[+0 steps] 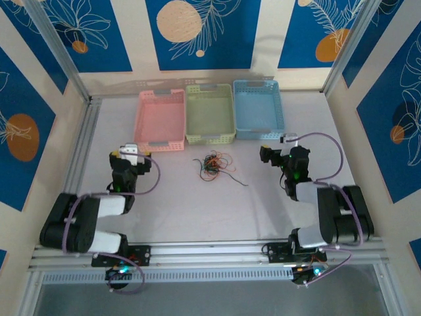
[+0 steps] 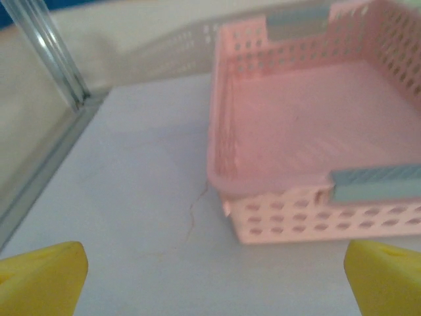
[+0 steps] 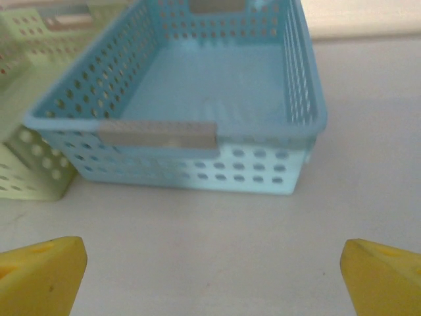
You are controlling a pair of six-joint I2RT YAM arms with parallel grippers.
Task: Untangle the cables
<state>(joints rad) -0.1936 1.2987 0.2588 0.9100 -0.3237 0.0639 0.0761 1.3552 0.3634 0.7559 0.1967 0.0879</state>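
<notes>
Cables (image 1: 214, 166): orange, red, green and black strands, tangled in one small heap on the bench (image 1: 177, 204).
Cable position: mid-bench, just in front of the green basket's (image 1: 210, 113) near wall, not touching it; one dark strand trails out toward the right and the near edge.
Baskets: three in a row along the far edge of the bench, pink basket (image 1: 160, 120) left, green middle, blue basket (image 1: 258, 109) right, side by side.
Left end effector (image 1: 129, 153): released, fingers spread wide, nothing between them; sits by the near-left corner of the pink basket, well apart from the heap.
Left wrist view: yellow fingertips (image 2: 39, 276) at the lower corners, pink basket ahead on the right.
Thin dark line (image 2: 193, 220): on the bench by the pink basket's near-left corner; strand or scratch, cannot tell.
Right end effector (image 1: 266, 155): released, fingers wide, empty; near the blue basket's near-right corner, well apart from the heap.
Right wrist view: blue basket straight ahead, green basket at the left edge.
</notes>
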